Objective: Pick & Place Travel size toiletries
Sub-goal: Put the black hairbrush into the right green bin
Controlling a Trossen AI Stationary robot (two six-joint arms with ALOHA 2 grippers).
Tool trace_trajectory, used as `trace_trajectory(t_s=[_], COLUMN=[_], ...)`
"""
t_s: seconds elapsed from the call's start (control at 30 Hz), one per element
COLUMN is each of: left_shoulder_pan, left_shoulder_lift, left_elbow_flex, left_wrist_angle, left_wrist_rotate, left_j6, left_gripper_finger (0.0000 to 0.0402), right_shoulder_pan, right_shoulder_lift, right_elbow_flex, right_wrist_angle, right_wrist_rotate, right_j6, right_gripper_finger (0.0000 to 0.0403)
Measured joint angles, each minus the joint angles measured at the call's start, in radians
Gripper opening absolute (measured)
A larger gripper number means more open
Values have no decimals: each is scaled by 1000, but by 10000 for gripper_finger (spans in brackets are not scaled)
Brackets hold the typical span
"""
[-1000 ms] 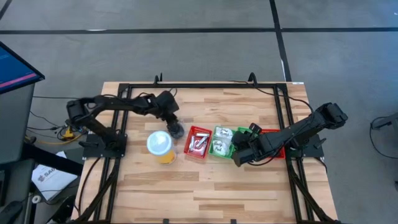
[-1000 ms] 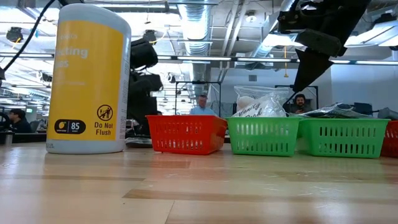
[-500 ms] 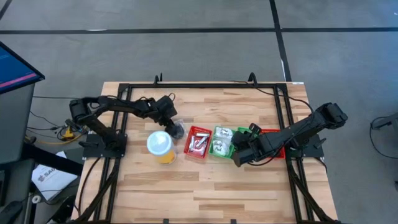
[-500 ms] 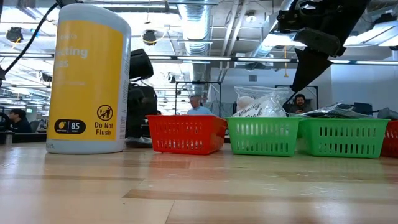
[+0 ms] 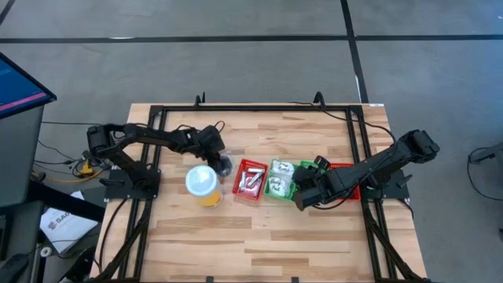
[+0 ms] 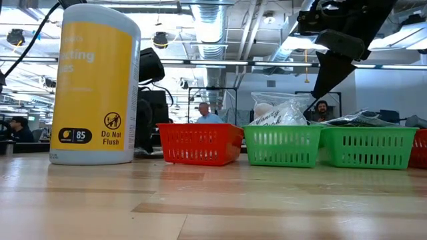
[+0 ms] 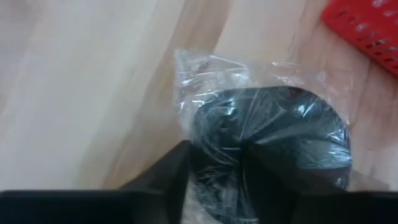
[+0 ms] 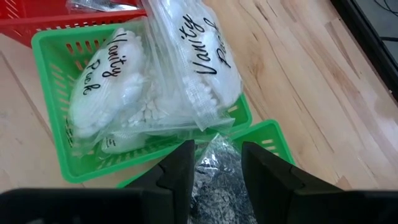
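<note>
A dark grey round disc (image 7: 273, 134) in crinkled clear wrap lies flat on the table (image 5: 259, 228), just beyond the yellow cup (image 5: 201, 182). My left gripper (image 7: 216, 158) slants down on it, open, its fingers astride the disc's edge that faces the arm. The same disc (image 5: 225, 165) shows below that gripper (image 5: 218, 155) in the high view. Over the green bins on the right, my right gripper (image 8: 216, 162) hangs open above wrapped dark discs (image 8: 217, 180). White lumpy packets (image 8: 143, 87) fill the first green bin (image 8: 56, 46). Silvery tubes (image 5: 251, 178) lie in a red bin (image 5: 251, 191). My left gripper has one finger (image 7: 177, 165) against the wrap at the disc's rim (image 7: 198, 140), and the other stands over the disc's top. The fingers slant down from the table's left. Whether they press the disc I cannot tell. The disc lies flat on the table.
The tall yellow cup (image 6: 93, 87) stands right beside the left gripper. A row of red and green bins (image 6: 283, 143) runs across the middle, ending in a red bin (image 5: 343, 168) under the right arm. A black frame (image 5: 259, 108) borders the table.
My left gripper has come down and a little toward the table's near edge, onto the dark disc. The disc has stayed where it lay.
</note>
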Motion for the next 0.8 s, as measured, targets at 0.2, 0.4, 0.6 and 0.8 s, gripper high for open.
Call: trace_trajectory(t_s=[0.2,0.4,0.6,0.8], left_shoulder_pan=[2,4,6,8], left_shoulder_lift=[-18,-95,-152,-182], left_elbow_flex=[-6,-15,-11,-10], left_wrist_angle=[20,-7,5,12], left_wrist_rotate=[-21,-26,-39,-88], left_j6=[5,2,-18,-19], left_gripper_finger=[14,0,1,1], right_shoulder_pan=[-6,-6,-6,-7], right_shoulder_lift=[0,0,0,0], right_elbow_flex=[0,0,-1,-24], right_wrist_angle=[2,2,4,15], right_wrist_rotate=[1,3,4,4], right_j6=[-2,-3,-3,-2], right_gripper_finger=[123,123,123,122])
